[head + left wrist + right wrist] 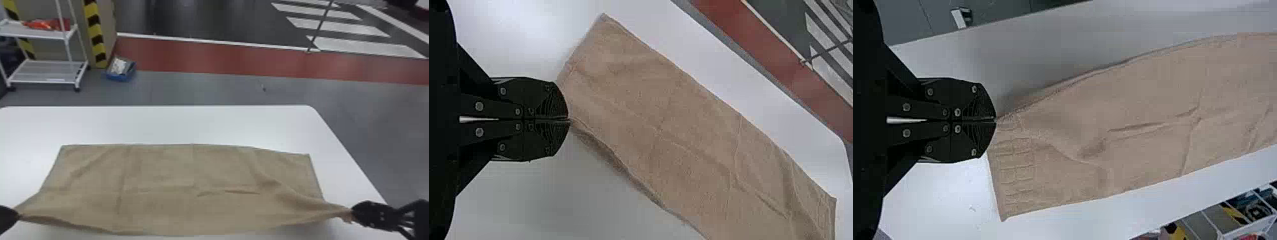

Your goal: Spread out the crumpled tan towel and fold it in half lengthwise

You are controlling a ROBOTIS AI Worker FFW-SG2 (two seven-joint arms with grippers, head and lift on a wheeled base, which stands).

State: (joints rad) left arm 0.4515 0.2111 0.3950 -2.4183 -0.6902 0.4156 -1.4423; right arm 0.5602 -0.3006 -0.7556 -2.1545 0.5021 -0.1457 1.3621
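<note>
The tan towel (191, 172) is spread across the worktop (191, 124), its long axis running roughly along the worktop's far edge and its right end toward the right edge. Its near left corner is pinched in the left gripper (570, 119), its near right corner in the right gripper (996, 120); both pairs of fingers are closed on cloth. Neither arm is favoured: the unheld far side lies forward of both, and for a lengthwise fold the held side would probably be carried that way. One towel, two grippers and one worktop are counted.
</note>
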